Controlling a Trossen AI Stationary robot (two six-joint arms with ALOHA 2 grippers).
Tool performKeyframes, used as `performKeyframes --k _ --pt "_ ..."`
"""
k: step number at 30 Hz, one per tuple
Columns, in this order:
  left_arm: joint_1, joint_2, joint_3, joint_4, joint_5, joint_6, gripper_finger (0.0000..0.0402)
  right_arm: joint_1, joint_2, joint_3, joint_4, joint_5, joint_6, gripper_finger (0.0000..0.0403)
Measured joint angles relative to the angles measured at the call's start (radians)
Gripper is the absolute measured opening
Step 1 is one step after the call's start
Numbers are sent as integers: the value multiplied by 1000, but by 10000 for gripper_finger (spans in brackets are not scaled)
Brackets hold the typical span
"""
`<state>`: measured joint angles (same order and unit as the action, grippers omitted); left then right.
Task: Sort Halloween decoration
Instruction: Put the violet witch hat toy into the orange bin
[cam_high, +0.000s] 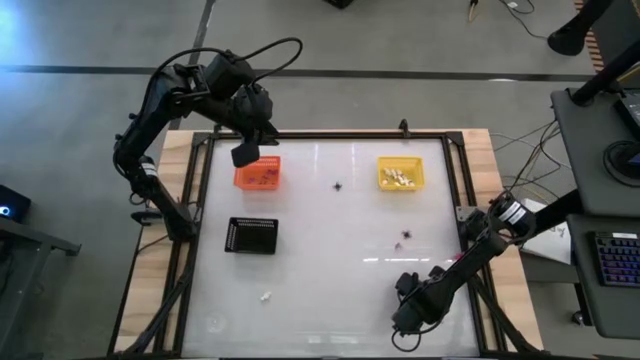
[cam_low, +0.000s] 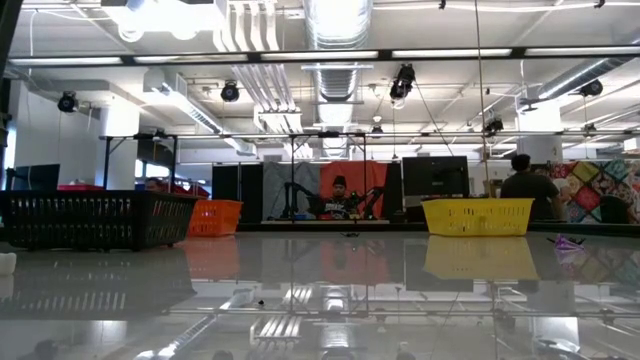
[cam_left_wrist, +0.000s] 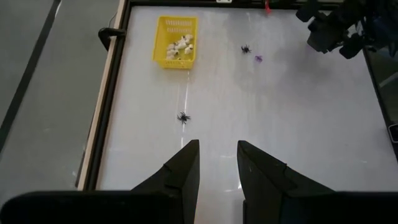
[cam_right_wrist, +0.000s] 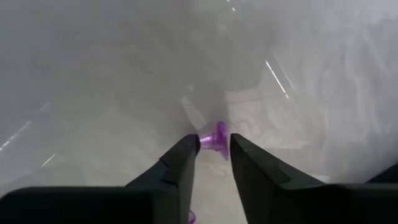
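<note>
Small purple trinket (cam_right_wrist: 217, 138) on the white table (cam_high: 330, 280) near its front right edge, sitting between my right gripper (cam_right_wrist: 214, 148) fingertips, jaws narrowed around it, whether they pinch it I cannot tell, my left gripper (cam_high: 243, 155) hovering part-open and empty above the orange basket (cam_high: 257, 174).

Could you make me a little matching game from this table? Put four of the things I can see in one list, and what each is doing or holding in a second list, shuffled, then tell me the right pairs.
Things:
1. yellow basket
2. orange basket
3. black tray
4. right gripper

States:
A. holds nothing that can be seen
B. fingers on either side of a small purple trinket
C. holds whitish trinkets
D. sits right under the left gripper, with dark bits inside

Pairs: 1-C, 2-D, 3-A, 4-B
</note>
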<state>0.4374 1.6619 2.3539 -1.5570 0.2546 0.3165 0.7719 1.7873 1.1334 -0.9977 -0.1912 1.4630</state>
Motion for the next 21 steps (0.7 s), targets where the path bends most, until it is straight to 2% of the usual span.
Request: performKeyframes --k 11,21 --pt "0 1 0 0 -1 -30 91 0 -13 -21 27 -1 14 16" --pt "0 1 0 -1 -1 -31 91 0 -85 -18 15 19 119 8"
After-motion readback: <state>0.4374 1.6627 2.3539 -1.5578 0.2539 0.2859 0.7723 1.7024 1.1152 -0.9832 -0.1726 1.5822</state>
